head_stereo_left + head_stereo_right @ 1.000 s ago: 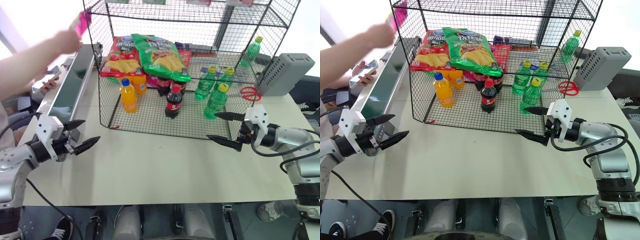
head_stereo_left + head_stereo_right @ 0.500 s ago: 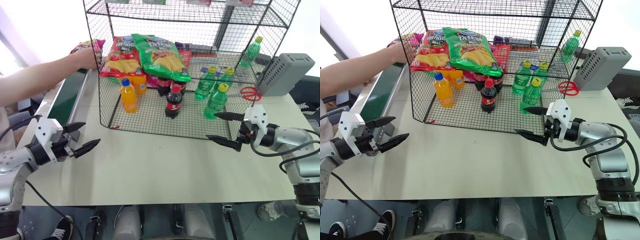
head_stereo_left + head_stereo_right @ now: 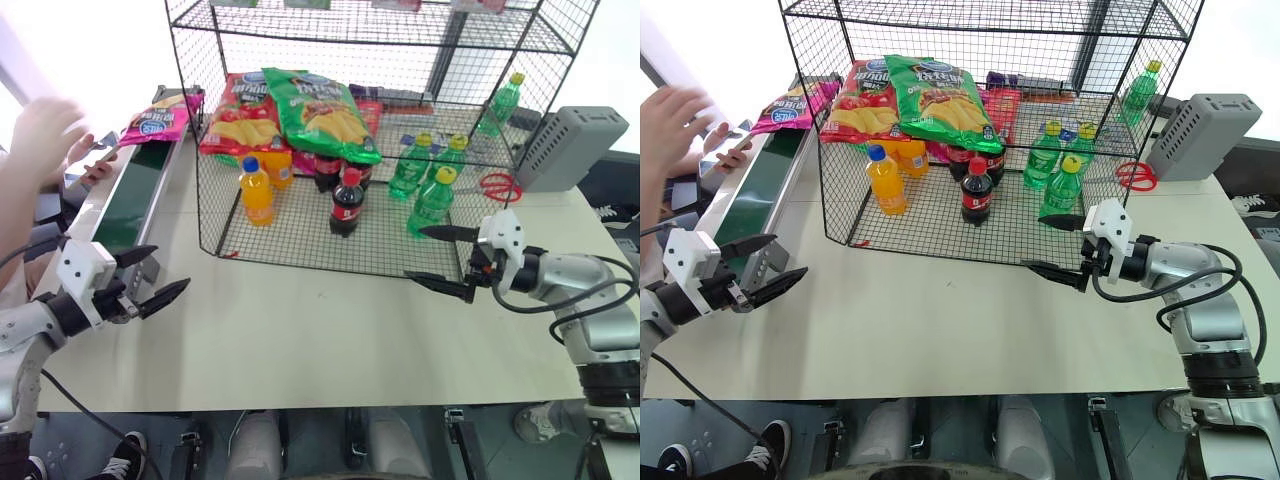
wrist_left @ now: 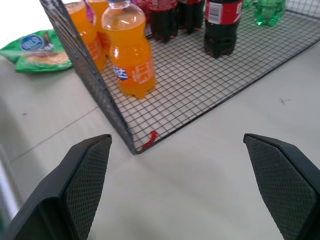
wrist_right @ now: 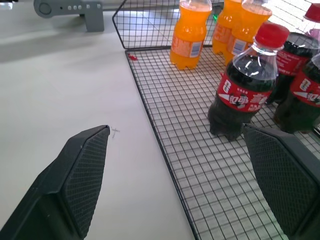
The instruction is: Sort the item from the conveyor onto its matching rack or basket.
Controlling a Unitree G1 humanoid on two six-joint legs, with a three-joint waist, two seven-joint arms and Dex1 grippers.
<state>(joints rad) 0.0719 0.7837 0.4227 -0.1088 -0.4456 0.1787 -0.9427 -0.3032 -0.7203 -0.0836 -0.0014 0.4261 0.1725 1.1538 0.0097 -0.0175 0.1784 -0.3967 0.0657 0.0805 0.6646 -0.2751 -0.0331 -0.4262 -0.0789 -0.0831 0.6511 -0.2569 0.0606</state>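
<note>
The magenta-pink crisp bag, the item (image 3: pixel 155 120), lies flat on the far end of the conveyor (image 3: pixel 125 200), just left of the black wire rack (image 3: pixel 300 240). My left gripper (image 3: pixel 170 268) hovers open and empty near the conveyor's near end, well short of the bag. In the left wrist view its fingers (image 4: pixel 85 175) frame the rack's front corner and an orange bottle (image 4: pixel 132 50). My right gripper (image 3: pixel 413 254) is open and empty at the rack's front right edge, its fingers (image 5: pixel 82 170) spread over the table and the wire floor.
Red and green chip bags (image 3: pixel 320 110) lie on the rack's middle tier; orange, cola and green bottles (image 3: pixel 345 205) stand below. A grey slotted box (image 3: pixel 570 145) and a red looped object (image 3: pixel 500 185) sit at the right. A person's hand (image 3: pixel 40 130) is beside the conveyor.
The person's hand laid the pink bag on the conveyor's far end and drew back to the left. Both grippers stayed open and nearly still.
</note>
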